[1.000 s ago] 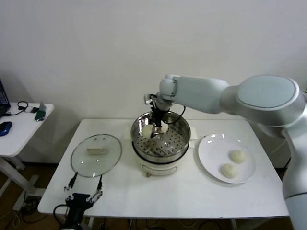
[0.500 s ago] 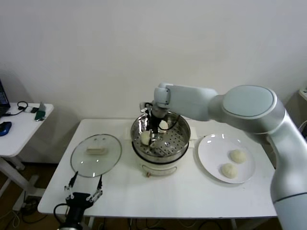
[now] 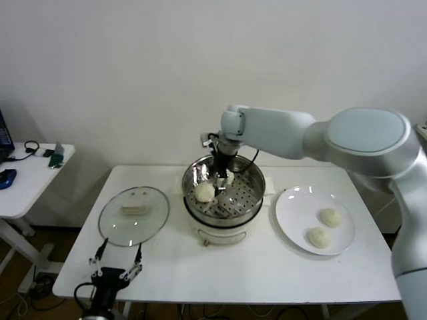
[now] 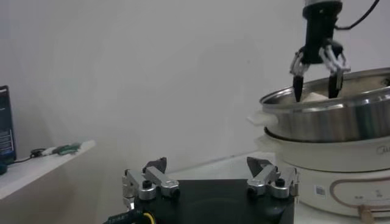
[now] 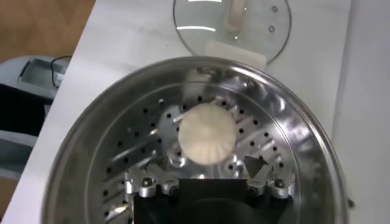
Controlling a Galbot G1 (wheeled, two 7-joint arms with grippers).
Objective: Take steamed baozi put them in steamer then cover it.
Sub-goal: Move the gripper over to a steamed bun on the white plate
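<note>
Head view: right gripper (image 3: 221, 179) sits inside the steamer (image 3: 254, 194), jaws spread, holding nothing. One steamed baozi (image 3: 205, 192) lies on the perforated floor just beside the fingertips, on the steamer's left side, free of the gripper. A second pale bun shape (image 3: 227, 177) shows behind the fingers near the back wall, partly hidden by the gripper. Two more baozi (image 3: 331, 217) (image 3: 319, 237) lie on the white plate (image 3: 291, 208), right of the steamer, near each other but apart. Glass lid (image 3: 113, 225) lies flat on the desk (image 3: 253, 267) left of the steamer, its handle (image 3: 134, 209) up. Steamer basket sits on the white cooker base (image 3: 217, 235), uncovered.

Right wrist view: baozi (image 5: 206, 132) rests on the steamer (image 5: 91, 158) floor just ahead of the gripper (image 5: 207, 176), between the two splayed fingers but not clamped. Lid (image 5: 256, 30) visible beyond the steamer rim.

Left wrist view: left gripper (image 4: 210, 178) is parked low at the desk's front-left edge, jaws wide apart, nothing in them. Farther off, the right gripper (image 4: 315, 72) hangs over the steamer (image 4: 332, 115) rim, fingers apart, tips dipping inside.

Side table (image 3: 27, 175) stands to the robot's left with cables and small items; too small to identify.
</note>
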